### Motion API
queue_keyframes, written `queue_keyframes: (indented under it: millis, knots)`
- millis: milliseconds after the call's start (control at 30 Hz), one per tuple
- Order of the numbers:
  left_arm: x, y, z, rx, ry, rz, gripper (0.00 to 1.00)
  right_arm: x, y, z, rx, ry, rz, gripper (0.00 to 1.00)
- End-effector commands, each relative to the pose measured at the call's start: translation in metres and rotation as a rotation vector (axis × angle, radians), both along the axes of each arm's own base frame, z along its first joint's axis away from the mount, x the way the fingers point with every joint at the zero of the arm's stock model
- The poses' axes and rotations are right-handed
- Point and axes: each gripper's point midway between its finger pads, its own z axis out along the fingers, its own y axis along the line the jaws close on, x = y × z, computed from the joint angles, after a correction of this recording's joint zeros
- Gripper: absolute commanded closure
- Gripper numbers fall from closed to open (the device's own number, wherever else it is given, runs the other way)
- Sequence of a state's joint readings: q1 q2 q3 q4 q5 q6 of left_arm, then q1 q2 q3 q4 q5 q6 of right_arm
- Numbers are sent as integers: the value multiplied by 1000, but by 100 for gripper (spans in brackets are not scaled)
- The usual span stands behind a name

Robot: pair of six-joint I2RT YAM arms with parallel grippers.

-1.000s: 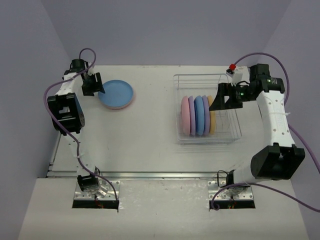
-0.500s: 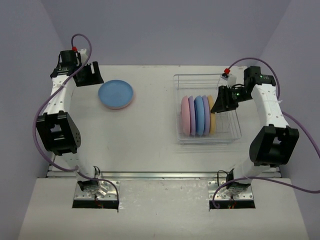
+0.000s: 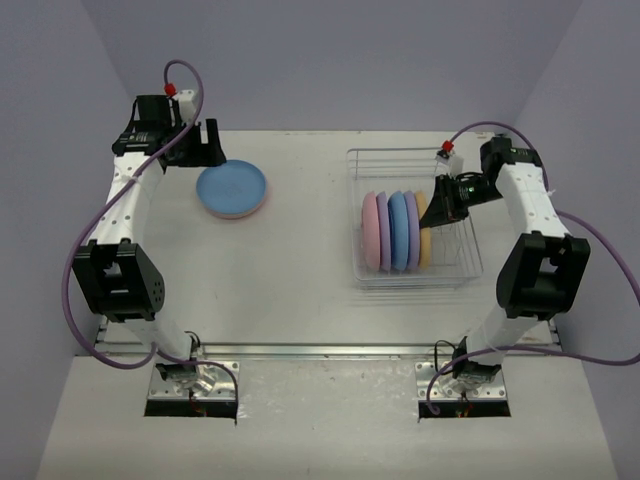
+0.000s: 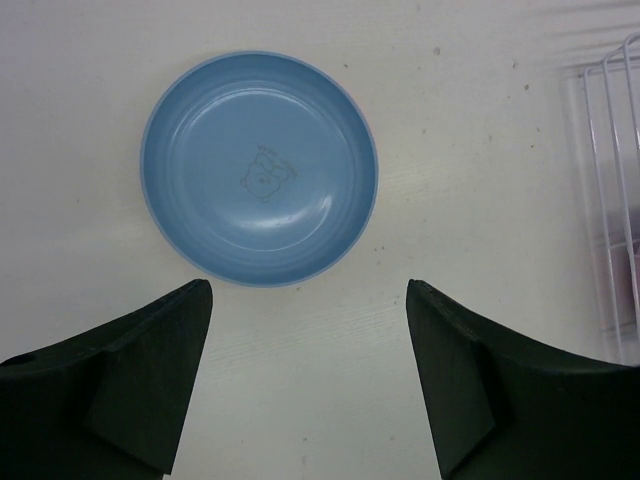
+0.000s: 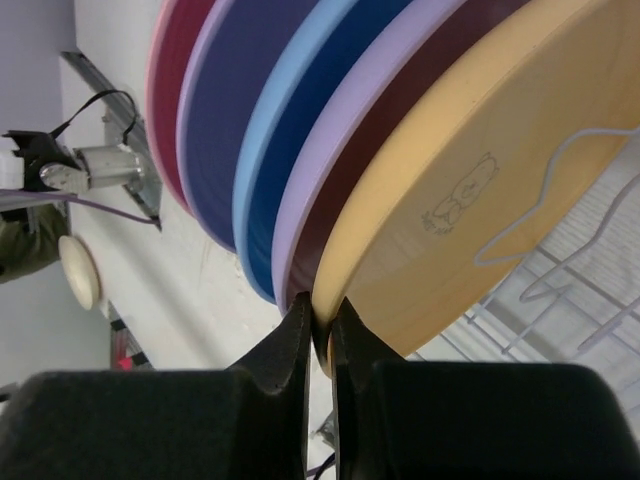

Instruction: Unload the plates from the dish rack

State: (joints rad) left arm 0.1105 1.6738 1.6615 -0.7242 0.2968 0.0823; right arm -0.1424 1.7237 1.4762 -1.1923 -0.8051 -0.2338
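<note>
Right gripper (image 5: 320, 318): jaws pinched the rim of yellow plate (image 5: 480, 150), rightmost of five upright.
Dish rack (image 3: 400, 153): 3 o'clock on table (image 3: 300, 280).
Left gripper (image 4: 307, 290): jaws spread, near blue plate (image 4: 260, 170) at 10 o'clock.

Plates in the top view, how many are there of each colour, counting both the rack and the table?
Pink plate: 1
Lilac plates: 2
Blue plates: 2
Yellow plate: 1
Pale plate under the blue one on the table, colour unclear: 1
Total: 7
</note>
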Motion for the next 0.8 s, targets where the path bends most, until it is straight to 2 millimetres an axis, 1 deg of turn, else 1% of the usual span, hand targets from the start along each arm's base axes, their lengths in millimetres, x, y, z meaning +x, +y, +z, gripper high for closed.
queue_keyframes:
  millis: [0, 67, 100, 167, 200, 267, 333, 367, 500, 633, 667, 700, 733, 767]
  knots:
    - [-5, -5, 38, 8, -95, -5, 23, 11, 2, 29, 71, -73, 28, 96]
    - [-6, -6, 39, 1, -98, -2, 23, 11, 0, 52, 148, -65, 8, 100]
    - [-7, -8, 39, -3, -99, -3, 23, 13, -3, 62, 181, -64, -4, 100]
    - [-7, -10, 39, -8, -98, -6, 21, 24, -13, 83, 230, -89, -28, 100]
    - [-8, -11, 38, -12, -95, -7, 17, 26, -19, 91, 252, -88, -55, 100]
    - [-8, -12, 37, -19, -92, -12, 13, 29, -28, 101, 271, -115, -83, 100]
    - [-9, -14, 39, -24, -96, -18, 3, 28, -33, 108, 274, -144, -95, 100]
    - [-9, -16, 41, -29, -101, -22, 0, 27, -35, 113, 289, -165, -104, 100]
    - [-11, -21, 51, -47, -125, -45, 0, 34, -40, 140, 348, -236, -123, 100]
    - [-15, -26, 73, -60, -178, -68, 0, 46, -40, 185, 359, -368, -106, 100]
    - [-17, -29, 78, -64, -194, -79, 0, 53, -41, 198, 355, -404, -106, 100]
    - [-18, -32, 81, -69, -201, -89, 0, 59, -40, 205, 344, -442, -97, 100]
    - [-18, -34, 84, -69, -208, -93, 0, 60, -35, 209, 323, -460, -85, 100]
    - [-19, -39, 90, -71, -220, -105, 0, 68, -31, 211, 243, -526, -62, 100]
